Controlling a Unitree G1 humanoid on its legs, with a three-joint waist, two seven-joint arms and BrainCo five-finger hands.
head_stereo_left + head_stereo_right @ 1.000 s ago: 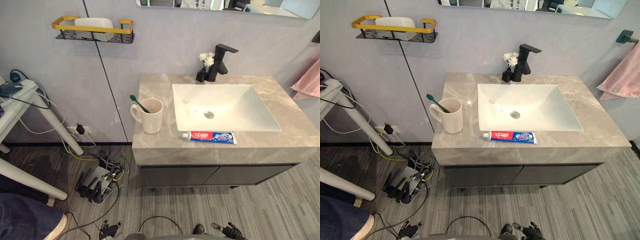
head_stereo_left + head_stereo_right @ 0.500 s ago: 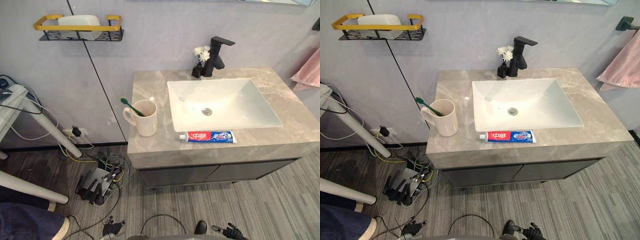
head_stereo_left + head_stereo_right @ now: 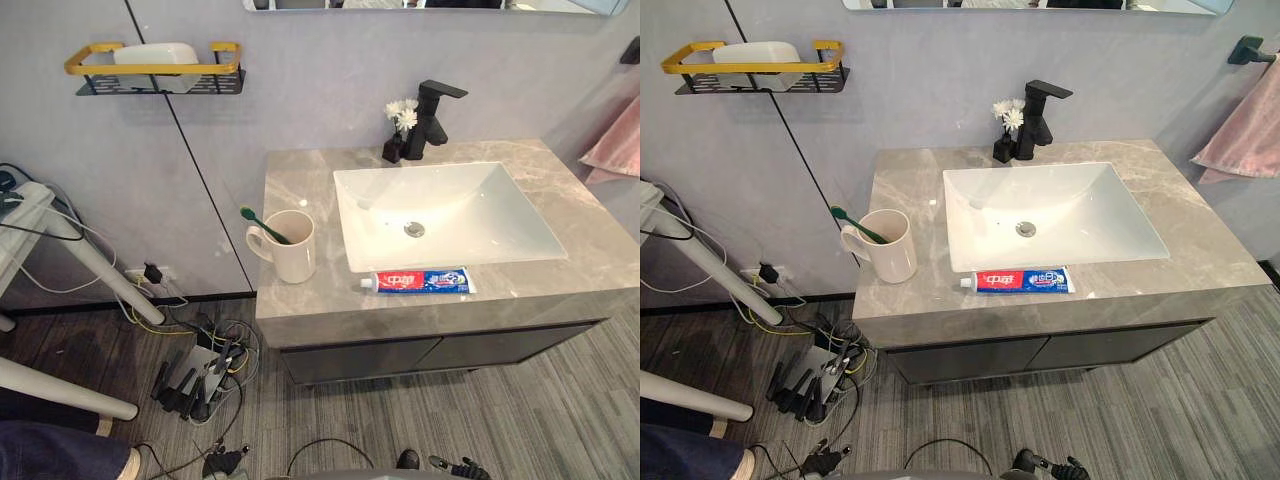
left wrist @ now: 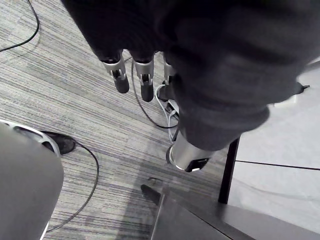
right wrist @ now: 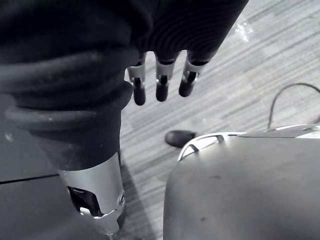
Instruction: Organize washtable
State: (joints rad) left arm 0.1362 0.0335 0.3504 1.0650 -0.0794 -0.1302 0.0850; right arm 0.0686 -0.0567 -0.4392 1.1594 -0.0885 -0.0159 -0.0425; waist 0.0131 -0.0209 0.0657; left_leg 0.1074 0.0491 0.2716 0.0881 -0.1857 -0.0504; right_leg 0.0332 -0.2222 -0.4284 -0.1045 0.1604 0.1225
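The grey marble washtable (image 3: 300,190) holds a white sink (image 3: 480,235). A cream mug (image 3: 297,258) with a green toothbrush (image 3: 262,224) in it stands on the counter to the left of the sink. A red and blue toothpaste tube (image 3: 420,281) lies flat along the counter's front edge, just before the sink. Behind the sink are a black faucet (image 3: 432,115) and a small black vase of white flowers (image 3: 398,130). My left hand (image 4: 145,82) and my right hand (image 5: 161,82) hang low over the floor, fingers straight, holding nothing.
A black and gold wall shelf (image 3: 155,72) with a white dish hangs to the upper left. A pink towel (image 3: 615,150) hangs at the right. Cables and a power strip (image 3: 195,375) lie on the floor left of the cabinet, beside white table legs (image 3: 90,265).
The whole picture has shifted, so the camera has moved. Mug, toothpaste and the other things on the counter stay where they were.
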